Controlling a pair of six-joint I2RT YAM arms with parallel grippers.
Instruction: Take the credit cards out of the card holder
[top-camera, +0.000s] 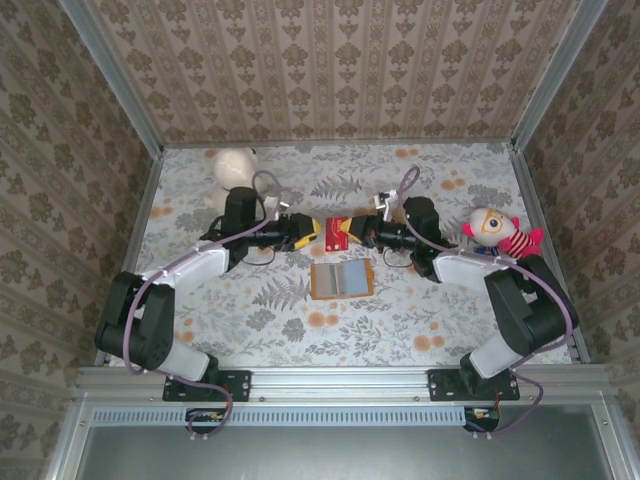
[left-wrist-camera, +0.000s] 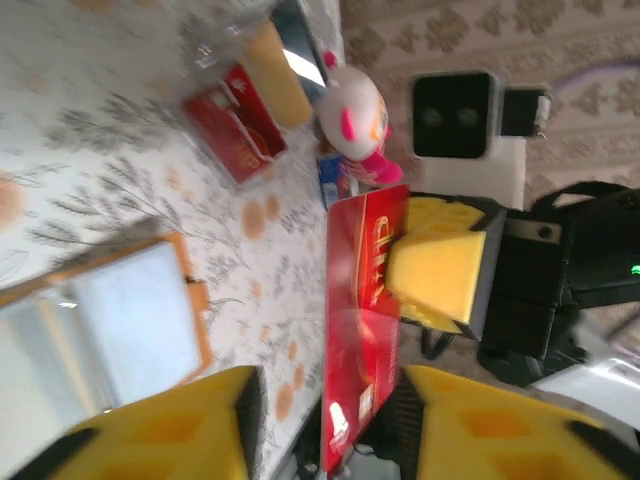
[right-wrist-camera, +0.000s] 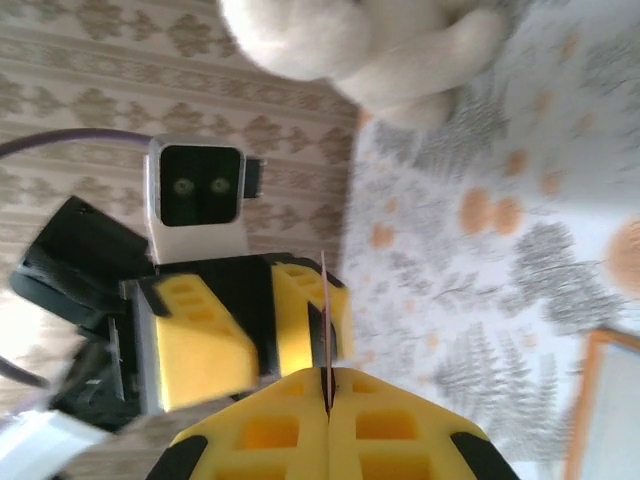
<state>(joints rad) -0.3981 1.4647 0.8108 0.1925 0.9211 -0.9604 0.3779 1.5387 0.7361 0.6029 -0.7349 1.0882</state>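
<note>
The right gripper (right-wrist-camera: 327, 385) is clamped shut on one long side of a red credit card (left-wrist-camera: 360, 300), and the thin edge of the card runs straight out from between its yellow pads. The left gripper (top-camera: 305, 233) faces it nose to nose with its jaws apart. The card's far side stands in the gap, closer to one finger than the other, and no pinch on it is visible. The card holder (left-wrist-camera: 135, 305) lies open on the table (top-camera: 250, 320) below and a little to the near side of both tools, blue-grey pages up. Whether more cards sit in its pockets cannot be told. This looks like a hand-over, with the right side carrying the card. To do it well, the left jaws should stand wide enough to be free of both faces. The left arm should then back away along the card's own plane, so that no pad drags it askew. The right grip ought to remain firm and level until the card is clear, then set it down well apart from the holder.
</note>
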